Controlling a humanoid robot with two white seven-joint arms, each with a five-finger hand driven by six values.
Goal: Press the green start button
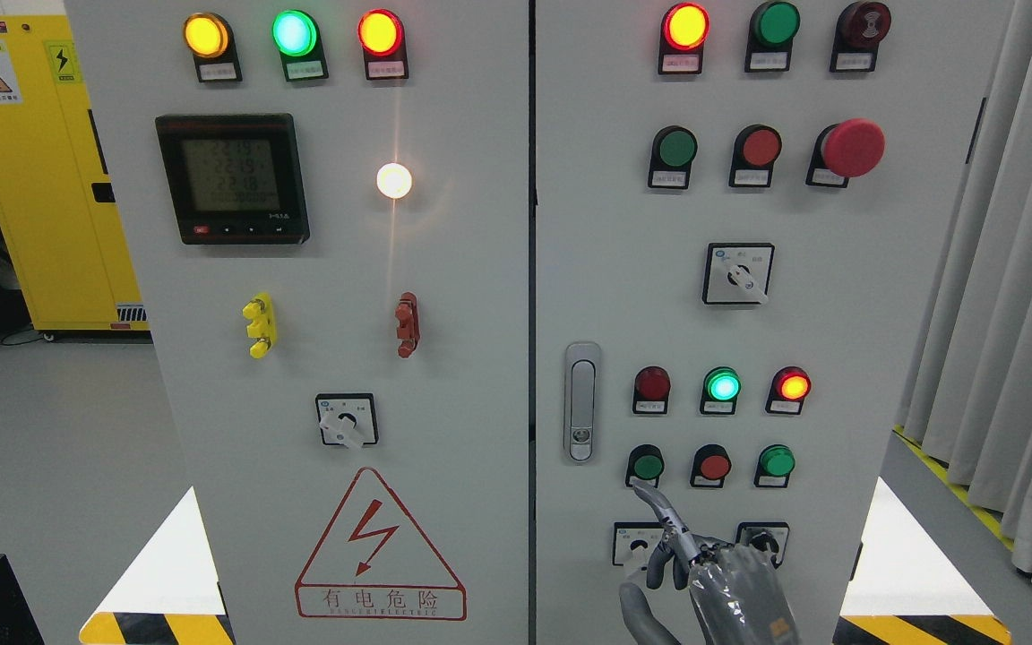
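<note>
My right hand [695,560] comes up from the bottom edge in front of the right cabinet door. Its index finger [659,509] is stretched out, the other fingers are curled, and it holds nothing. The fingertip sits just below and left of a green push button [648,466], the left one in the lowest button row; whether it touches is unclear. A red button [713,465] and a second green button [777,460] follow in that row. Above them are a dark red lamp [652,384], a lit green lamp [722,386] and a lit orange-red lamp [791,386].
Two rotary switches [637,542] [762,540] sit partly behind my hand. A door latch [580,403] is left of the buttons. Higher up are a selector switch [738,273], a red mushroom button [852,147] and another green button [677,148]. Curtains [1009,313] hang at right.
</note>
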